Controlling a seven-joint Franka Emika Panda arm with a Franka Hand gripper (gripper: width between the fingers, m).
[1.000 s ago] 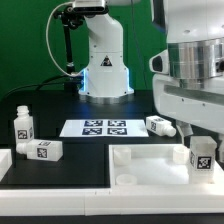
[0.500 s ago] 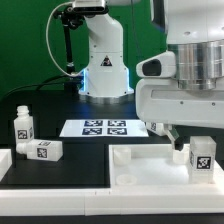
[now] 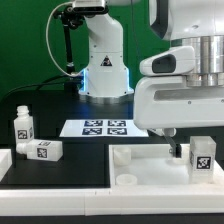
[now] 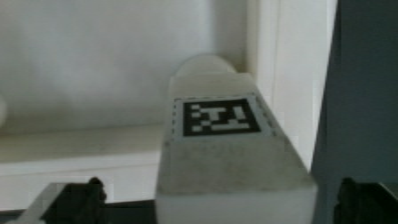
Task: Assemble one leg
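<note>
A white leg (image 3: 203, 157) with a square marker tag stands upright on the large white tray-like piece (image 3: 150, 160) at the exterior view's right. My gripper (image 3: 181, 148) hangs just above and beside it, and its bulky body fills the upper right. In the wrist view the same leg (image 4: 222, 125) rises between my two dark fingertips (image 4: 73, 201), with a gap showing on at least one side. My gripper (image 4: 217, 206) is open around the leg. Two more legs lie at the exterior view's left, one upright (image 3: 22, 127) and one on its side (image 3: 44, 150).
The marker board (image 3: 103, 128) lies flat in the middle of the black table. The white robot base (image 3: 104, 65) stands behind it. A white rail (image 3: 8, 162) runs along the front left edge. A round hole (image 3: 126, 179) sits in the tray-like piece's front corner.
My gripper and hand have turned, and now cover the leg that lay to the right of the marker board. The legs have not moved.
</note>
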